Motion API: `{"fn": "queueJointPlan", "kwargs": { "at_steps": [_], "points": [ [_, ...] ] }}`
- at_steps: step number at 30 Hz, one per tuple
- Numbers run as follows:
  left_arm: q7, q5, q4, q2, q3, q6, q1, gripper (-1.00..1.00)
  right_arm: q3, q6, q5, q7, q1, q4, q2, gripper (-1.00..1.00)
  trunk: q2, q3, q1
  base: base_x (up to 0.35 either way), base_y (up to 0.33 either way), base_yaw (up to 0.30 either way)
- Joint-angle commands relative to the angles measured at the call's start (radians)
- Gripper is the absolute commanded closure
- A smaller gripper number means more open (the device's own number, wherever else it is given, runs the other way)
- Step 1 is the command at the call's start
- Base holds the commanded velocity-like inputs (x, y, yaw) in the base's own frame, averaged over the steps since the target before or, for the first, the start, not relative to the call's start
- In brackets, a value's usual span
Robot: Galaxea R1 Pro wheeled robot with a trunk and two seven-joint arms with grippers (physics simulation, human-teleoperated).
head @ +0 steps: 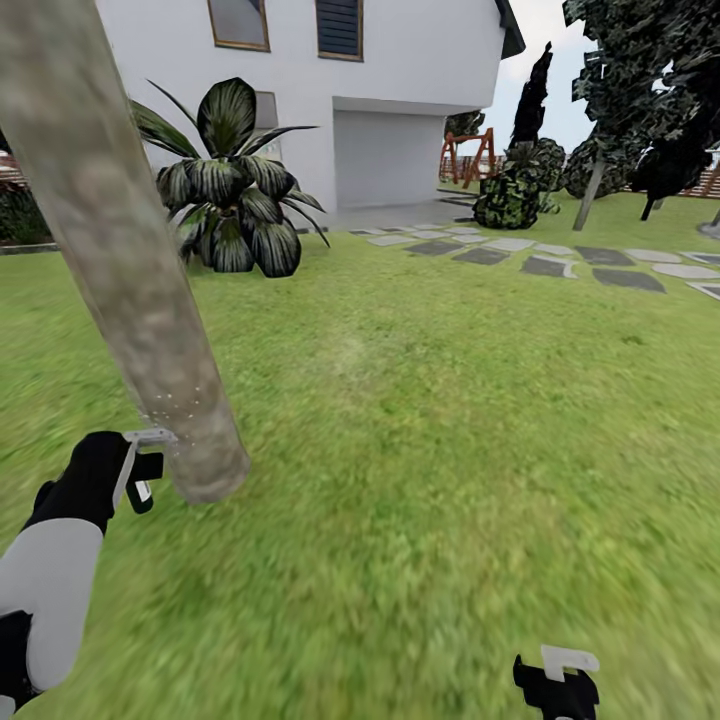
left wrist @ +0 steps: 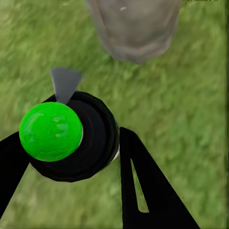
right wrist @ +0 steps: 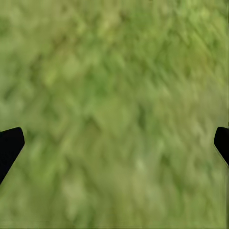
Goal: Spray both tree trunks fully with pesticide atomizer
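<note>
Green grass (head: 430, 420) is covering most of the garden, running back to a white house (head: 400, 90) and a line of grey stepping stones (head: 560, 262). Leaning across the left of the head view, a thick mottled grey-beige tree trunk (head: 120, 250) is meeting the grass at its base, with a few pale specks showing on its lower part. A broad-leaved dark plant (head: 235, 190) is standing behind it near the house wall, and dark bushes and trees (head: 640, 110) are lining the far right.

Low on the left, the left gripper (head: 140, 480) is clamping its fingers (left wrist: 143, 191) around the spray bottle (left wrist: 78, 138), a dark round body with a bright green cap and a thin grey nozzle that is pointing at the trunk base from just beside it. At the bottom right, the right gripper (head: 560, 685) is hanging over bare grass with its fingers (right wrist: 9, 145) spread wide apart and nothing between them.
</note>
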Motion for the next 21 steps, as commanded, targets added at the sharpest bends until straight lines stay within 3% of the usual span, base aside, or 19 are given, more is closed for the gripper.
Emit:
{"fn": "queueJointPlan", "kwargs": {
  "at_steps": [1,13,21],
  "points": [
    [-0.007,-0.010,-0.001,-0.001,0.002,0.004,0.000,1.00,-0.008,-0.004,0.010,-0.003,-0.001,0.002,0.000,-1.00,0.000,-0.001,0.000,0.210,-0.220,0.005],
    [-0.007,-0.010,-0.001,0.002,0.002,0.004,0.003,1.00,-0.008,-0.004,0.010,-0.003,-0.002,0.002,0.000,-1.00,0.000,-0.001,0.000,0.175,-0.229,0.008],
    [-0.007,-0.010,-0.001,0.005,0.002,0.004,0.003,1.00,-0.008,-0.004,0.010,-0.003,-0.001,0.002,0.001,-1.00,0.000,-0.001,0.000,0.152,-0.239,0.229]
  ]
}}
